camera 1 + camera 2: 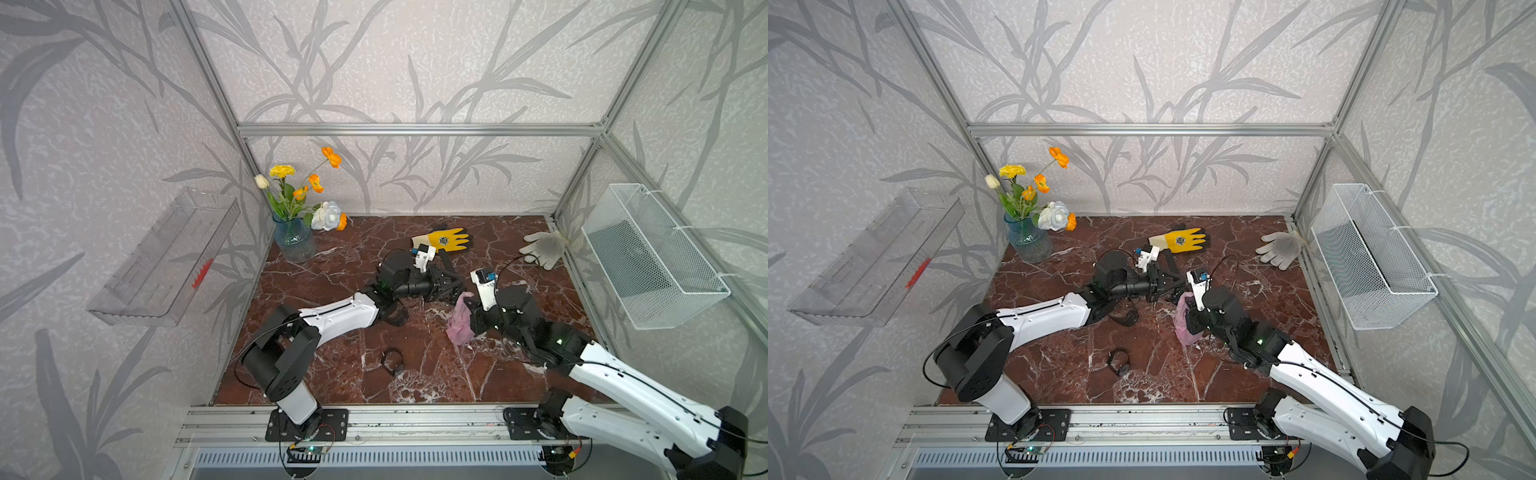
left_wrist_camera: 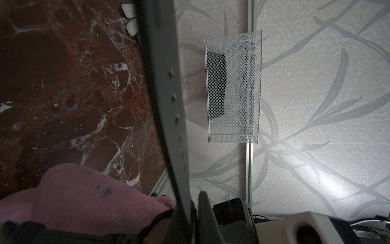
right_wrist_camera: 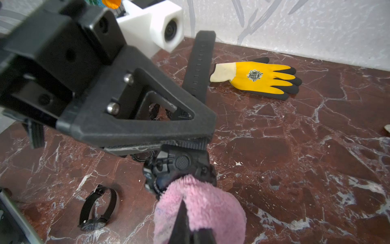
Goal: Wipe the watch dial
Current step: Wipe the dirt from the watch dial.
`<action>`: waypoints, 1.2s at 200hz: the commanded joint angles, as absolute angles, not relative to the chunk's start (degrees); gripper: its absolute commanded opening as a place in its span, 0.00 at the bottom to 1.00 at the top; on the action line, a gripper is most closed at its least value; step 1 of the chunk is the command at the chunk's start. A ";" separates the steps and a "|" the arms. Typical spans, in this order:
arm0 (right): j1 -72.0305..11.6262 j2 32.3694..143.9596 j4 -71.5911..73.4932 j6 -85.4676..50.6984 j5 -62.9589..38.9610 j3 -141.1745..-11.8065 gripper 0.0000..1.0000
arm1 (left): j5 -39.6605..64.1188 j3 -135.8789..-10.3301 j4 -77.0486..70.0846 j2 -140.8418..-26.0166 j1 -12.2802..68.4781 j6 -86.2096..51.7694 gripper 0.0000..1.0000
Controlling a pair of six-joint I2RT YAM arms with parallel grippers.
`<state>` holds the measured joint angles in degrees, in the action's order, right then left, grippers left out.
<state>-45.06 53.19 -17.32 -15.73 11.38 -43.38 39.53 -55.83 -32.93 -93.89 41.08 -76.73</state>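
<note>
My left gripper [image 1: 453, 287] is shut on the strap [image 2: 166, 95] of a black watch [image 3: 181, 163] and holds it well above the marble floor. In the right wrist view the strap sticks out behind the left fingers [image 3: 147, 126]. My right gripper [image 3: 190, 224] is shut on a pink fluffy cloth [image 3: 200, 202]. The cloth's tip is pressed against the watch dial [image 3: 159, 182], covering most of it. In both top views the pink cloth [image 1: 460, 320] [image 1: 1183, 322] hangs between the two grippers at mid-table.
A second black watch [image 1: 392, 360] lies near the front. A dark band [image 1: 395, 318] sits under the left forearm. At the back are a flower vase [image 1: 295, 241], a yellow glove [image 1: 446, 240] and a grey glove [image 1: 544, 247]. A wire basket [image 1: 652, 257] hangs on the right wall.
</note>
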 commanded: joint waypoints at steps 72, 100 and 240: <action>-44.82 56.92 -10.00 -12.60 -5.51 -45.20 0.00 | 42.90 -57.76 -33.31 -93.52 42.86 -76.61 0.00; -44.82 55.40 -15.32 -13.82 3.34 -43.63 0.00 | 42.49 -57.82 -34.66 -93.08 42.54 -77.69 0.00; -43.51 53.27 -24.99 -17.42 21.10 -46.51 0.00 | 41.64 -55.49 -36.84 -92.61 42.35 -81.00 0.00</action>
